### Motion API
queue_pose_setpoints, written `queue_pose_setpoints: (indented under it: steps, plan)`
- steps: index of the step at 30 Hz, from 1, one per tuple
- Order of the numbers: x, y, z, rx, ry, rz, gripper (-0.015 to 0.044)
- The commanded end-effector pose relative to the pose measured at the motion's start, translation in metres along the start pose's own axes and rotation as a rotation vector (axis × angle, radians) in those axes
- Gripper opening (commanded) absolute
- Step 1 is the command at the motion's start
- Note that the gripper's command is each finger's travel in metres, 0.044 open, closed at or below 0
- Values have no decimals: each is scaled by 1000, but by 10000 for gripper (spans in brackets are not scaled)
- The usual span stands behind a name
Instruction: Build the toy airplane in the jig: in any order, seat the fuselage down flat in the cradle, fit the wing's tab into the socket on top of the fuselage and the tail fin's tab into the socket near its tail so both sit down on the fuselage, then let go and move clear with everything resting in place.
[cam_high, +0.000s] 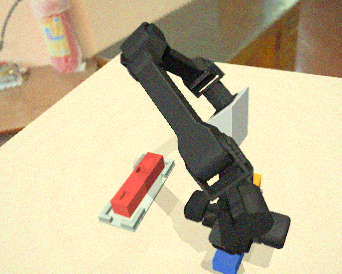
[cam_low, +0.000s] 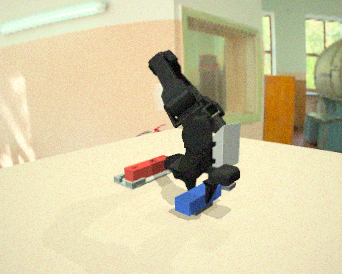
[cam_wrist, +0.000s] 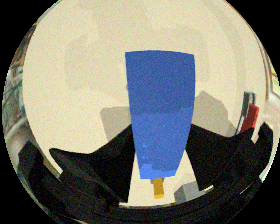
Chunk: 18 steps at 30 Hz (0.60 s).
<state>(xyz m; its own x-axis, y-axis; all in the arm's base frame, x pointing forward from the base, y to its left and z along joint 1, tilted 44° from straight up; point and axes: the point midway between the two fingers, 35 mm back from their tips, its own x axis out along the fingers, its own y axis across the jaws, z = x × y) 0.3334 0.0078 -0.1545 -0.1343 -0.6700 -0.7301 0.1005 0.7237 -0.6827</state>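
The jaws (cam_high: 231, 252) (cam_low: 199, 194) are clamped on the blue wing block (cam_high: 227, 262) (cam_low: 189, 201) (cam_wrist: 160, 100), one finger against each long side. The wing sits low, at or just above the counter (cam_high: 65, 170) (cam_low: 100, 235) (cam_wrist: 60, 75); which of the two, I cannot tell. Its long axis runs away from the wrist camera, lying between the fingers and crosswise to the line on which they close.

What the coming move turns on is where the red fuselage (cam_high: 138, 182) (cam_low: 145, 168) (cam_wrist: 252, 119) lies from there. It rests in the pale grey jig (cam_high: 135, 226) (cam_low: 131, 184) (cam_wrist: 245, 107), well apart from the wing, up and to the left in the top view, and off to the right in the wrist view. Two dark sockets show in its upper face, spaced along its length.

The fuselage and wing look roughly parallel in the top view, so the carry probably needs a lift, a sideways travel, and a turn of about a quarter to lay the wing across the body. The tab has to meet its socket squarely; a skewed approach could nudge the fuselage in its cradle. The orange tail fin (cam_high: 257, 180) (cam_wrist: 158, 188) stands beyond the wing, still to be fitted.
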Motion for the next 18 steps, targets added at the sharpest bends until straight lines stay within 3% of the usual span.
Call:
queue_pose_setpoints:
  steps: [1, 18]
  plan:
    - [-4, 0, 0, -1, 6, 4, 0]
    - [-48, 3, 4, -1, 6, 9, 0]
